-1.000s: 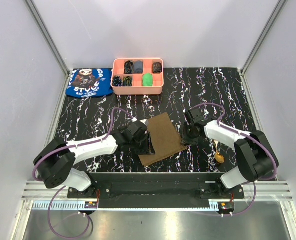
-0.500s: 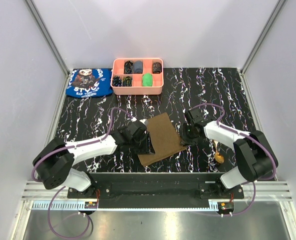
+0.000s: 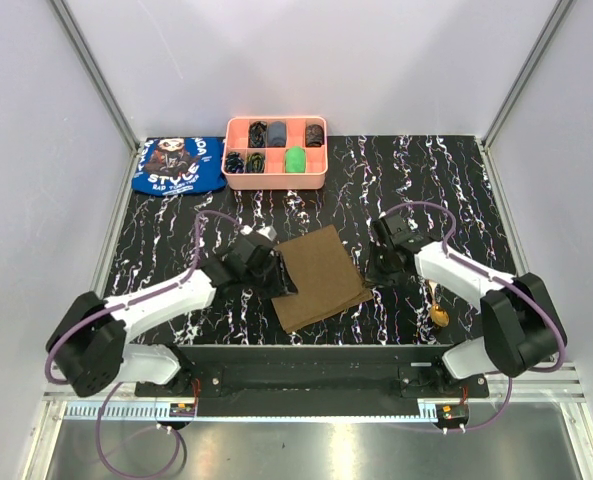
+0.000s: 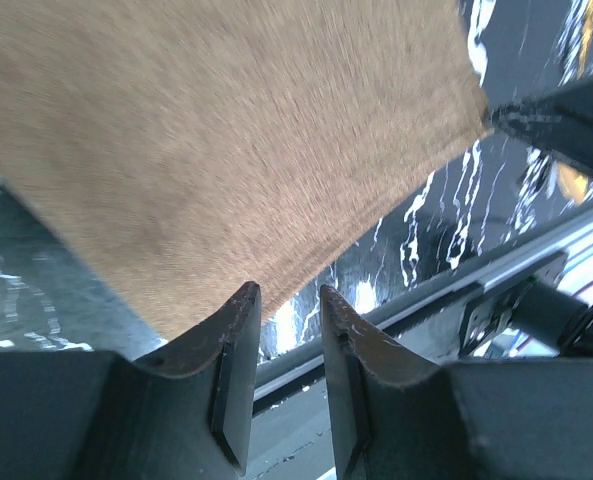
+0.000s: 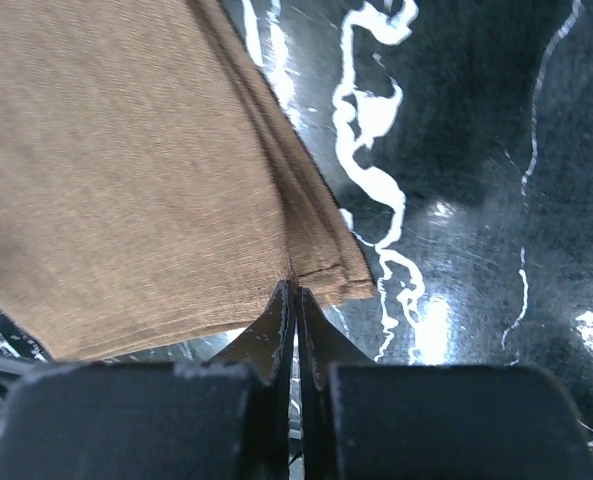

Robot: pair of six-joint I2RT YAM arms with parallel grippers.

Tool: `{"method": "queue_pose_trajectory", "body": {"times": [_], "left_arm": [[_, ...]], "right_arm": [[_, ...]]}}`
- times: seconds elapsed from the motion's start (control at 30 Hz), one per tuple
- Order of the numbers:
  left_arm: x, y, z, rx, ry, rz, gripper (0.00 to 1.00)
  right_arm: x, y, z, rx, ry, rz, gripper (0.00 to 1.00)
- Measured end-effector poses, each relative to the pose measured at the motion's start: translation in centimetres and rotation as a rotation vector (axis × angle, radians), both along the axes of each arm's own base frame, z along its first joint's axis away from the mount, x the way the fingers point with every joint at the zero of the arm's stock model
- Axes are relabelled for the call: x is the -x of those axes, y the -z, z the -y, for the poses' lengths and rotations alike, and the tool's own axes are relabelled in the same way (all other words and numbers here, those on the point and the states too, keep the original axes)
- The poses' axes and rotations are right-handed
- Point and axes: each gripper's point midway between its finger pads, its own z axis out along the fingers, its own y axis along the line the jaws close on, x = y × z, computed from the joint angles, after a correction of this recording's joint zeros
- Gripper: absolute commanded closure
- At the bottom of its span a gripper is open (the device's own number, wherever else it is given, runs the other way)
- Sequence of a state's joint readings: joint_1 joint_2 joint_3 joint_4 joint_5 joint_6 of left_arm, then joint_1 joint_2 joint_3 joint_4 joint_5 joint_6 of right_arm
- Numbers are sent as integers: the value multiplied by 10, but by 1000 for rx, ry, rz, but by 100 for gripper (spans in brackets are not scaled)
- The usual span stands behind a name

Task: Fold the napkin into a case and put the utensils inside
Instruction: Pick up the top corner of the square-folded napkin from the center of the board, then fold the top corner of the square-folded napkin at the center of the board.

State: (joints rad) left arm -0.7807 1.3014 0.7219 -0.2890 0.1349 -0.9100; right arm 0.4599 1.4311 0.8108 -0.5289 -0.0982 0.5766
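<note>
Two fingers of the right gripper (image 5: 296, 290) are pressed together, pinching the hem at the right corner of the folded olive-brown napkin (image 3: 321, 278). The left gripper (image 4: 286, 300) sits at the napkin's left edge, jaws parted with nothing between them. The napkin lies flat near the middle of the black marbled table's (image 3: 446, 190) front edge. A gold-brown spoon (image 3: 440, 316) lies toward the front right corner, beside the right arm
</note>
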Motion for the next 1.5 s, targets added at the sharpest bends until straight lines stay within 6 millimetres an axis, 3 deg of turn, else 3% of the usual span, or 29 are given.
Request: {"method": "queue_pose_trajectory", "body": {"times": [0.13,0.23,0.37,0.53,0.7,1.1,1.3,1.5], "left_arm": [[-11,-10,-17,16,-64,30,66],[-16,-13,-30,21,-111,54,67],[-13,-7,-36,21,-125,52,69],[-2,16,-40,12,-133,-9,71],[3,19,-43,17,-143,-16,72],[6,8,-63,4,-208,38,76],[2,-8,-80,7,-284,94,76],[0,-9,-102,-35,-364,108,74]], "right_arm": [[-4,-6,-9,-33,-29,8,100],[-13,-8,-27,-68,-70,-1,100],[-36,-8,-77,-120,-167,-3,100],[-60,-13,-153,-207,-294,19,100],[-69,-14,-193,-272,-357,16,100],[-88,-6,-222,-322,-352,-2,100],[-94,0,-232,-344,-349,-13,100],[-100,1,-237,-350,-339,-14,100]]}}
